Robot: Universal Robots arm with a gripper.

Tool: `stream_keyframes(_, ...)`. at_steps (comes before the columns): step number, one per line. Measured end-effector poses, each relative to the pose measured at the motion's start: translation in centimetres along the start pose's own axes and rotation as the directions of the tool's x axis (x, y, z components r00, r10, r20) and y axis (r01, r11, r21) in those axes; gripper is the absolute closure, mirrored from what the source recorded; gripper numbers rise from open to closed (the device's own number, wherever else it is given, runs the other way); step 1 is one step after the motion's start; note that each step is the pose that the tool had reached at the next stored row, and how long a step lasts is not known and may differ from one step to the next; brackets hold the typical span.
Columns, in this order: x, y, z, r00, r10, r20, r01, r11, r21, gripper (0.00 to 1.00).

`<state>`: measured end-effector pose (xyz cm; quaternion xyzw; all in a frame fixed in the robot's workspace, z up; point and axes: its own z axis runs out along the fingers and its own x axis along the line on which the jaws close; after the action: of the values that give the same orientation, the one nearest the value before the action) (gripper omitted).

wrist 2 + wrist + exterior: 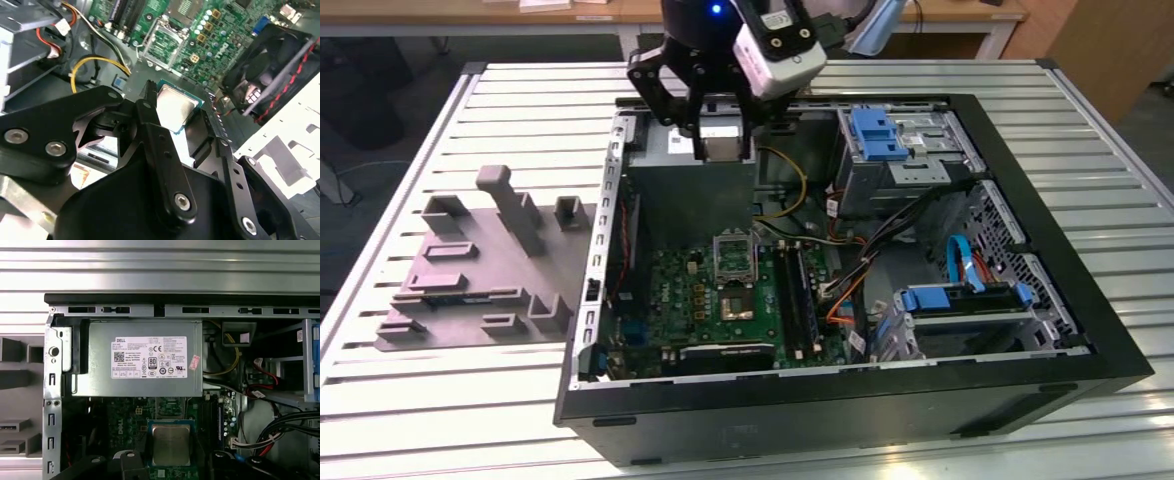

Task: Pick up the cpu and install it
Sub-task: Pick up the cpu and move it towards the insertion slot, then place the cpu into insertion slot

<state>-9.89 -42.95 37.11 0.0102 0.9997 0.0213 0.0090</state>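
The cpu (172,107) is a small square chip with a shiny metal top and a green rim. It sits between the black fingers of my gripper (176,114), which is shut on its edges. In the first wrist view the cpu (171,444) hangs over the motherboard, just short of the grey power supply (145,365). In the exterior view my gripper (722,140) hovers above the far end of the open computer case (854,400). The empty socket (734,256) lies on the green motherboard, nearer the camera than my gripper. The second wrist view shows that socket (162,42) with its frame open.
A grey fixture plate (480,270) with upright blocks lies at the exterior view's left, beside the case. Inside the case are blue drive brackets (874,135), loose cables (907,225), a yellow wire loop (95,62) and a black fan (270,70). The slatted table (440,400) surrounds the case.
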Motion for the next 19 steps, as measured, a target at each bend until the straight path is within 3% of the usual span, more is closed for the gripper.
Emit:
stream_keyframes(5,-1.17,0.02,0.02,1.0,0.0,0.0,0.0,1.0,0.0,0.53)
stream_keyframes(19,-1.31,0.02,0.02,1.0,0.0,0.0,0.0,1.0,0.0,0.53)
